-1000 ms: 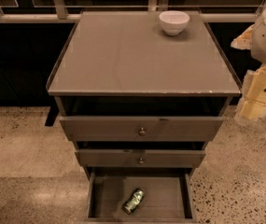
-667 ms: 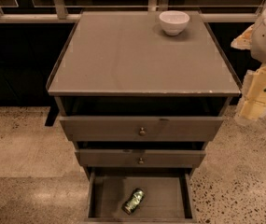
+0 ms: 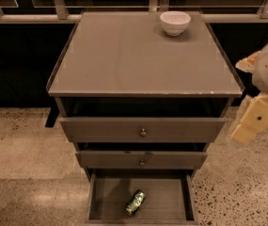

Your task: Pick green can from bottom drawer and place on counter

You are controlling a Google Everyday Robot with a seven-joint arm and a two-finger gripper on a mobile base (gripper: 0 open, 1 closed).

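The green can (image 3: 135,202) lies on its side in the open bottom drawer (image 3: 100,204), near the middle of the tray and slightly toward the front. The counter (image 3: 124,55) is the flat grey-brown cabinet top above it. My arm with the gripper (image 3: 255,120) hangs at the right edge of the view, beside the cabinet's front right corner. It is higher than the counter top, well above and to the right of the can, touching nothing.
A white bowl (image 3: 175,22) stands at the counter's back right. Two taller drawers with round knobs (image 3: 143,132) sit partly pulled out above the bottom drawer. Speckled stone floor (image 3: 25,149) surrounds the cabinet. A railing and dark windows (image 3: 58,4) run behind it.
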